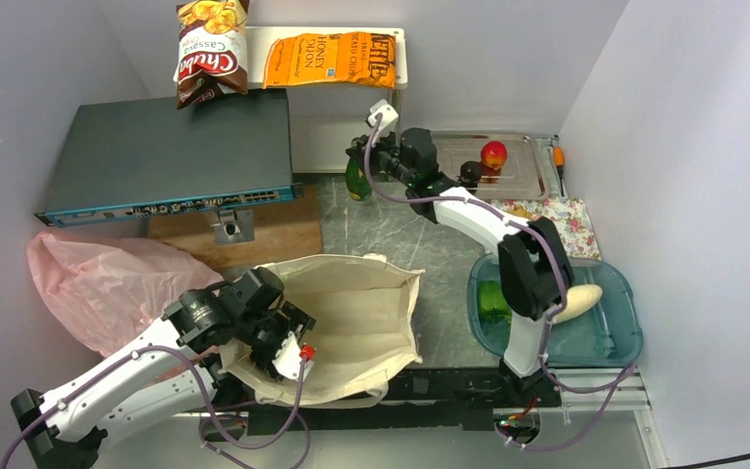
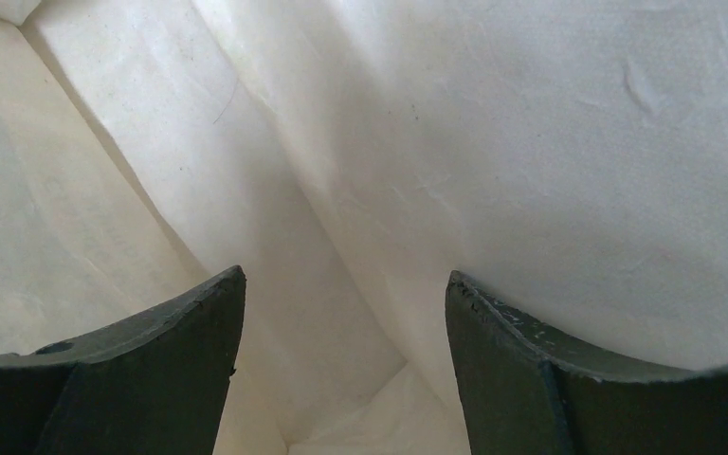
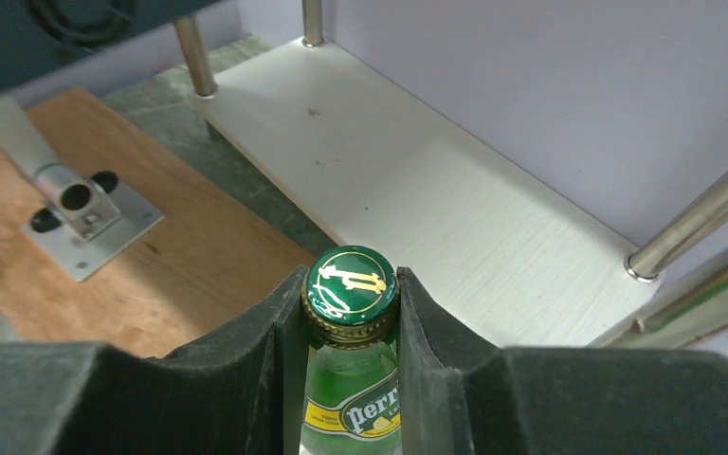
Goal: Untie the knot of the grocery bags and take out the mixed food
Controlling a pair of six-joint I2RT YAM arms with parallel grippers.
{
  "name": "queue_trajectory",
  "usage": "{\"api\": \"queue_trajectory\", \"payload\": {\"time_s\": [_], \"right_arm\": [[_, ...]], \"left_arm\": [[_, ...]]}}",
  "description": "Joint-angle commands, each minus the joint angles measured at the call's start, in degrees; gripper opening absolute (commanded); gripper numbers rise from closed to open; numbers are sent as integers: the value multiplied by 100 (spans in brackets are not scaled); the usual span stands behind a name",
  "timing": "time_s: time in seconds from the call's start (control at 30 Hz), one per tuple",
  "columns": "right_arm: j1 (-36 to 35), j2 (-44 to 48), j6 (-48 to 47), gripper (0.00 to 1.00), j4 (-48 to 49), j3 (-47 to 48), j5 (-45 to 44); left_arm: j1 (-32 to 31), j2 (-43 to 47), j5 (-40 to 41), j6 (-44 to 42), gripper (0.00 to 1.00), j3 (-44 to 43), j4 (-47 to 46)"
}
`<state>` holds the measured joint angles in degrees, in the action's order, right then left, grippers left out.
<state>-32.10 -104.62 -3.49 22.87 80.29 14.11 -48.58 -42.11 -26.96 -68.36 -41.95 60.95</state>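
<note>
The beige canvas tote (image 1: 361, 313) lies open in the near middle. My left gripper (image 1: 288, 347) is open inside its mouth; the left wrist view shows only pale cloth (image 2: 531, 142) between the fingers. My right gripper (image 1: 366, 156) is shut on the neck of the green bottle (image 1: 357, 179), which I hold in the air near the white shelf; its cap (image 3: 351, 282) sits between the jaws. The pink plastic bag (image 1: 98, 278) lies slack at left; its knot is not visible. A brown-red chip bag (image 1: 210, 49) and an orange chip bag (image 1: 330, 59) lie at the back. A red fruit (image 1: 493, 153) sits on a metal tray (image 1: 527, 181).
A dark network switch (image 1: 171, 156) stands on a wooden board (image 1: 273, 230) at left. A teal bin (image 1: 610, 337) at right holds a white radish (image 1: 581, 301) and a green pepper (image 1: 493, 301). A floral cloth (image 1: 571, 220) lies behind it. Walls close both sides.
</note>
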Motion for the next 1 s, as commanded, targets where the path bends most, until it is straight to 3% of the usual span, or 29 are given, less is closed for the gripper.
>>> {"api": "queue_trajectory", "payload": {"time_s": [0.0, 0.33, 0.6, 0.97], "right_arm": [[64, -299, -367, 0, 2277, 859, 32], [208, -1690, -294, 0, 2721, 2376, -263], [343, -2536, -266, 0, 2371, 3537, -141], [433, -3264, -213, 0, 2221, 4172, 10]], "left_arm": [[-148, 125, 64, 147, 79, 88, 303], [-166, 240, 181, 789, 78, -56, 470], [-169, 118, 244, 901, 77, -135, 383], [-152, -76, 284, 1000, 77, -285, 362]]}}
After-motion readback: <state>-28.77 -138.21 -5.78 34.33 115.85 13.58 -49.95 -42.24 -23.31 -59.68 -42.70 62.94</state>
